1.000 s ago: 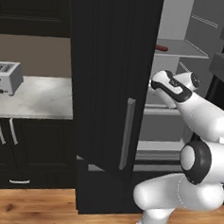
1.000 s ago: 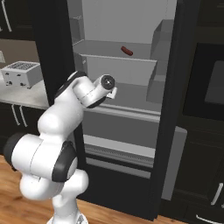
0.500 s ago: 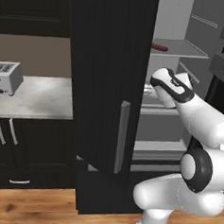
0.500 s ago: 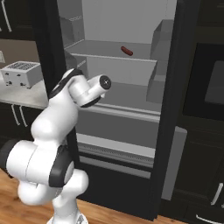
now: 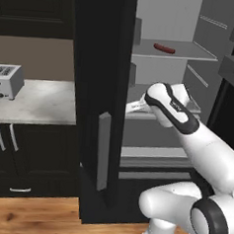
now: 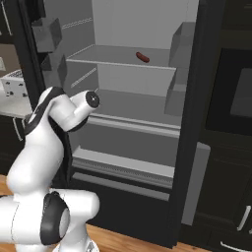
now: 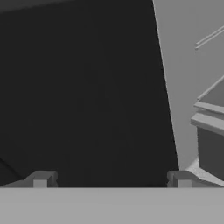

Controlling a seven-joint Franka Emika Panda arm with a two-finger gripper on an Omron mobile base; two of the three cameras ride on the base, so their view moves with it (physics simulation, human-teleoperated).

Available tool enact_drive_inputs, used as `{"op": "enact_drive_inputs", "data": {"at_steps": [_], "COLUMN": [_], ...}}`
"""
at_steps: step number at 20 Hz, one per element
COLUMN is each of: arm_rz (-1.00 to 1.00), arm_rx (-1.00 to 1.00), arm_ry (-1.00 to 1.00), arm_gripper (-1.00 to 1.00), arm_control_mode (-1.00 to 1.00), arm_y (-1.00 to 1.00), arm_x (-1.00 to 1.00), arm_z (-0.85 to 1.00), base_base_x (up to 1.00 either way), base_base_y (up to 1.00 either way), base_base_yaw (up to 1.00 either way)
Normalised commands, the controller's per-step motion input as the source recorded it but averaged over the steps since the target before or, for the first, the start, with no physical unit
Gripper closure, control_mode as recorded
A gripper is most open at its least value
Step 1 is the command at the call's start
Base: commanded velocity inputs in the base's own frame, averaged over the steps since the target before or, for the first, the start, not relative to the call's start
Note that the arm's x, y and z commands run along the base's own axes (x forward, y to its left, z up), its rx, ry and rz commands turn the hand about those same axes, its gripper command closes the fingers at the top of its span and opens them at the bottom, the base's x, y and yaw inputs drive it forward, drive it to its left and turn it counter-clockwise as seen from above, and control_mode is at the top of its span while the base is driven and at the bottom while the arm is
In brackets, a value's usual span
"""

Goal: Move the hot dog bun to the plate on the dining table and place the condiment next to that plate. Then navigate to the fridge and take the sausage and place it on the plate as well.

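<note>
One thing of the task was on show at that moment: the sausage [image 5: 164,47], lying alone on a pale grey shelf [image 6: 118,59] inside the fridge [image 5: 98,88], whose door stood open. By my judgement the step in hand was the pushing of the fridge door wider open, with the reach for the sausage not yet made.

The gripper [image 7: 111,178] was empty, its two finger tips [image 7: 41,179] standing wide apart with nothing between them. It faced the dark inner face of the fridge door, with the grey interior wall off to one side of its line of sight. The sausage sat well above the gripper and deeper into the fridge, well apart from it.

The next move, as I judge it, called for the hand to push the door further open, then lift to that shelf, turn inward toward the compartment, and bring the spread fingers down either side of the sausage.

The sausage looked small, thin and rod-shaped, dark red with rounded ends, resting flat at a slight angle to the shelf's front edge.
</note>
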Motion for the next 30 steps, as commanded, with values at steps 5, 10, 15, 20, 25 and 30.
{"op": "enact_drive_inputs", "data": {"at_steps": [5, 10, 15, 20, 25, 30], "arm_rz": [0.05, 0.06, 0.03, -0.21, -0.36, -0.44], "arm_rx": [-0.08, -0.05, -0.05, -0.32, -0.4, -0.27], "arm_ry": [-0.02, 0.0, -0.01, -0.23, -0.17, -0.04], "arm_gripper": [-1.0, -1.0, -1.0, -1.0, -1.0, -1.0], "arm_control_mode": [-1.0, -1.0, -1.0, -1.0, -1.0, -1.0], "arm_y": [1.0, 1.0, 1.0, -0.69, -1.0, -0.85], "arm_x": [-0.29, 0.01, 0.22, -0.48, -0.35, -0.06], "arm_z": [0.03, 0.02, 0.03, 0.25, 0.18, 0.31], "base_base_x": [0.0, 0.0, 0.0, 0.0, 0.0, 0.0], "base_base_y": [0.0, 0.0, 0.0, 0.0, 0.0, 0.0], "base_base_yaw": [0.0, 0.0, 0.0, 0.0, 0.0, 0.0]}}
